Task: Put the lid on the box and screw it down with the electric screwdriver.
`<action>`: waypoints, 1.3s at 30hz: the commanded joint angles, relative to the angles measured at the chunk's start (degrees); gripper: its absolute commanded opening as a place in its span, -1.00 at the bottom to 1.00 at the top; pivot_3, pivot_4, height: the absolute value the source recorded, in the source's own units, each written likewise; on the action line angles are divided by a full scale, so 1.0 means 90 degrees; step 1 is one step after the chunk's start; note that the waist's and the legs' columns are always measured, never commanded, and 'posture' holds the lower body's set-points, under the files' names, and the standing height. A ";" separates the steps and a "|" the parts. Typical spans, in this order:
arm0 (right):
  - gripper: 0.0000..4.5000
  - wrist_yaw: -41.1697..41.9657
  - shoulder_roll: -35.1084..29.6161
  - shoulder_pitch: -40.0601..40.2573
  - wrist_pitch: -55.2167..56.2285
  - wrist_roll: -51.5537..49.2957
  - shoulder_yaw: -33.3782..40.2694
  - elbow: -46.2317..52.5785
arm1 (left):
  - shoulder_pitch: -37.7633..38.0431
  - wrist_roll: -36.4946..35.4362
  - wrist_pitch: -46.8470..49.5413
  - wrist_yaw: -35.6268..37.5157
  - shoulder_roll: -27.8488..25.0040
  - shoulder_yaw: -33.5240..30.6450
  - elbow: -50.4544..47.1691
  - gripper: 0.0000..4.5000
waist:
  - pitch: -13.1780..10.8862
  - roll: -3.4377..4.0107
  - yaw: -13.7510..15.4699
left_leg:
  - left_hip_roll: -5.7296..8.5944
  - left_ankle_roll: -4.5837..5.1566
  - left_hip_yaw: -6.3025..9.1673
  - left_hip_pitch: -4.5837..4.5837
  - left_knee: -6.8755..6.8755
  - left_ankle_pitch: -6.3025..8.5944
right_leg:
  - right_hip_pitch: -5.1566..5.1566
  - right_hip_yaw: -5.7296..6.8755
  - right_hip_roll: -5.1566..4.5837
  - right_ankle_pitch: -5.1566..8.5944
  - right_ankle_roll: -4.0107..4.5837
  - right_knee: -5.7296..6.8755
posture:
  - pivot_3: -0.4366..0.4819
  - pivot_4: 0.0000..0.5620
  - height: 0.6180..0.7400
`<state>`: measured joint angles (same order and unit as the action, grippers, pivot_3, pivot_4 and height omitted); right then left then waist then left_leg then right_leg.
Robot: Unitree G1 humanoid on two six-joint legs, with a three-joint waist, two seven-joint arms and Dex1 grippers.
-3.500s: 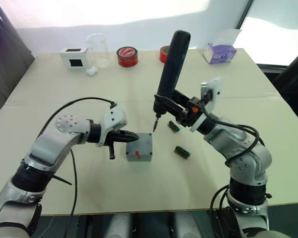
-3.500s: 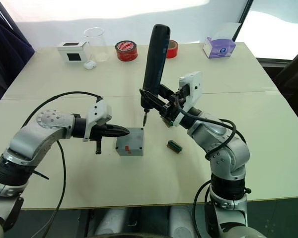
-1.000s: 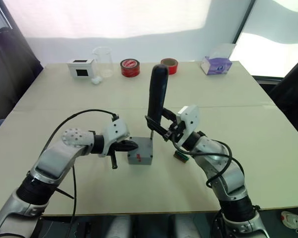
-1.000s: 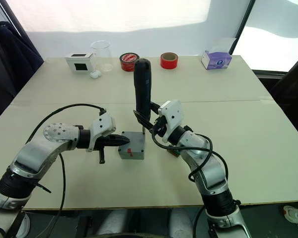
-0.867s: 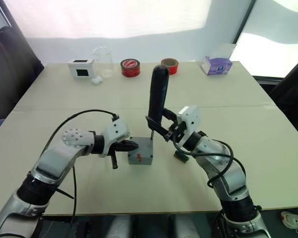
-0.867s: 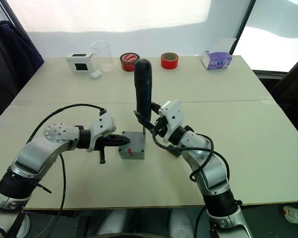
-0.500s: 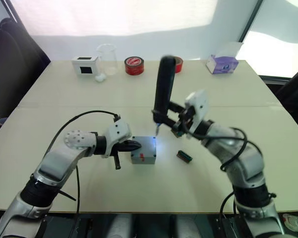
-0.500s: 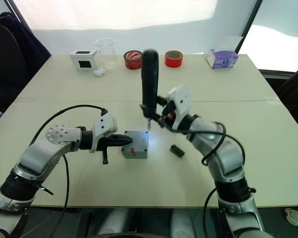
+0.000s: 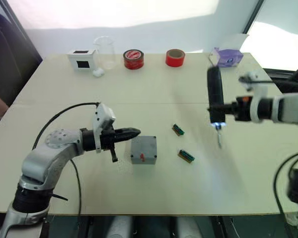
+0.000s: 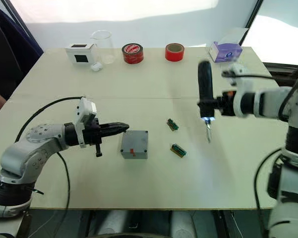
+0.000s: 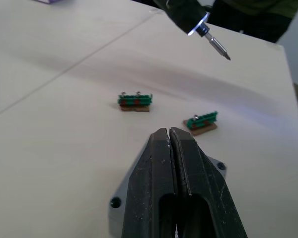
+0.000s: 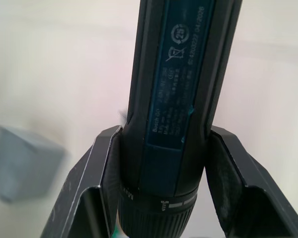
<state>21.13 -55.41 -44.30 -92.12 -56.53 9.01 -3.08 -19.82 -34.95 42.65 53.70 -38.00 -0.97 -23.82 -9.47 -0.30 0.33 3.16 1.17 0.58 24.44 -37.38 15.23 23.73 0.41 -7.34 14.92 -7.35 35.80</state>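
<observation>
The grey box [image 9: 143, 158], red mark on its near side, stands mid-table with the flat lid [image 9: 144, 145] lying on top. My left gripper [image 9: 137, 132] is shut and empty, its tips over the lid's far-left corner; the left wrist view has the closed fingers [image 11: 154, 163] above the lid [image 11: 118, 213]. Well to the right of the box, my right gripper [image 12: 169, 163] is shut on the electric screwdriver [image 9: 214, 96]. The tool hangs upright above bare table, light on at its tip and bit [image 9: 218, 135] pointing down.
Two small green terminal blocks [image 9: 178, 130] [image 9: 186, 155] lie between the box and the screwdriver. Along the far edge stand a white box with a black window [image 9: 81, 58], a clear beaker [image 9: 104, 51], two red tape rolls [image 9: 133, 58] [image 9: 175, 57] and a tissue box [image 9: 227, 56].
The right arm has carried the screwdriver away from over the box, out to the right. The left gripper stays shut beside the box. The camera view has shifted.
</observation>
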 commanded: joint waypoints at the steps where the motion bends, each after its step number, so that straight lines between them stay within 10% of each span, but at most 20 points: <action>1: -0.17 0.0662 -0.0729 0.0216 -0.0009 0.0317 -0.0439 -0.0175 | 0.0045 0.0645 -0.0521 0.0409 -0.0649 0.0551 -0.0420 -1.00 | -0.0005 0.0004 -0.0046 | 0.0000 0.0001 -0.0006 0.0000 -0.0003 0.0000 | 0.0001 -0.0001 0.0001 0.0000 -0.0001 0.0000 | -0.05 -0.47 1.00; 17: -0.17 0.2083 -0.0994 0.0432 0.0643 0.1945 -0.2078 -0.1384 | -0.0095 -0.0027 -0.0133 0.0591 -0.0833 0.0604 -0.1100 -1.00 | -0.0022 0.0018 -0.0104 | -0.0007 0.0032 -0.0010 -0.0001 -0.0062 0.0019 | -0.0021 -0.0004 0.0018 -0.0003 -0.0012 0.0012 | -0.05 -0.47 1.00; 24: 0.93 0.2509 -0.1043 0.0413 0.0972 0.2508 -0.2582 -0.1365 | -0.0132 0.0037 -0.0135 0.0566 -0.0966 0.0533 -0.0873 -1.00 | -0.0021 -0.0016 -0.0084 | -0.0006 0.0035 0.0002 -0.0012 -0.0083 0.0021 | -0.0050 -0.0004 0.0022 -0.0008 -0.0020 0.0007 | -0.05 -0.47 1.00; 39: 0.97 0.2738 -0.0824 -0.0093 0.0969 0.2828 -0.2200 -0.0972 | -0.0061 0.0207 -0.0458 0.0671 -0.1215 0.0311 -0.0183 -1.00 | -0.0030 -0.0002 -0.0112 | -0.0004 0.0032 0.0004 -0.0007 -0.0086 0.0020 | -0.0036 -0.0007 0.0022 -0.0011 -0.0025 0.0014 | -0.05 -0.47 1.00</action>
<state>45.62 -62.54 -43.23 -83.08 -31.53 -13.34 -13.17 -20.28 -33.24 39.75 59.22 -48.45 3.48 -25.29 -9.74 -0.31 -0.68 3.12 1.44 0.59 24.37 -38.14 15.40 23.44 0.33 -7.15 14.81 -7.58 35.94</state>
